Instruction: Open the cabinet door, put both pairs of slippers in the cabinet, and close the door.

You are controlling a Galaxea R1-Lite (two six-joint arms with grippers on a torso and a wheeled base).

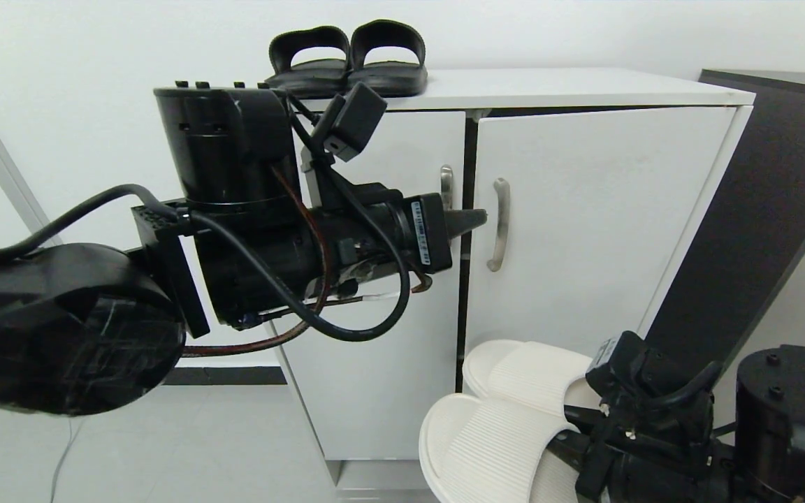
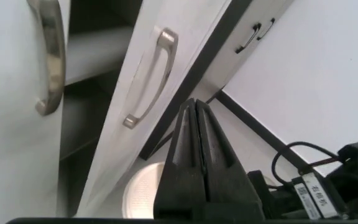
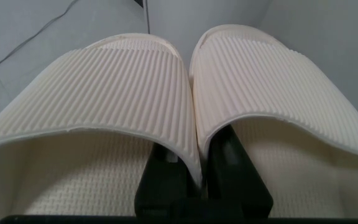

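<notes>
Cabinet (image 1: 584,87): white, two doors, straight ahead of me against the far wall. Left door (image 1: 374,377) looks flush. Right door (image 1: 584,223) seems a crack ajar. The left wrist view shows dark interior and a shelf edge between the two handles, but the angle is awkward, so I hold that loosely.

Black slippers (image 1: 346,66) sit side by side on the cabinet top, toward its left end.

Left gripper (image 1: 471,220) is raised at handle height, fingers (image 2: 185,155) pressed together on nothing. Its tip is at the dark seam between the doors, between the left door handle (image 1: 446,185) and the right door handle (image 1: 499,223).

White slippers (image 1: 507,412) are low and near, right of centre, in front of the right door's lower part. Right gripper (image 3: 201,177) is clamped on both, pinching their inner side walls together, toes pointing away from the wrist.
</notes>
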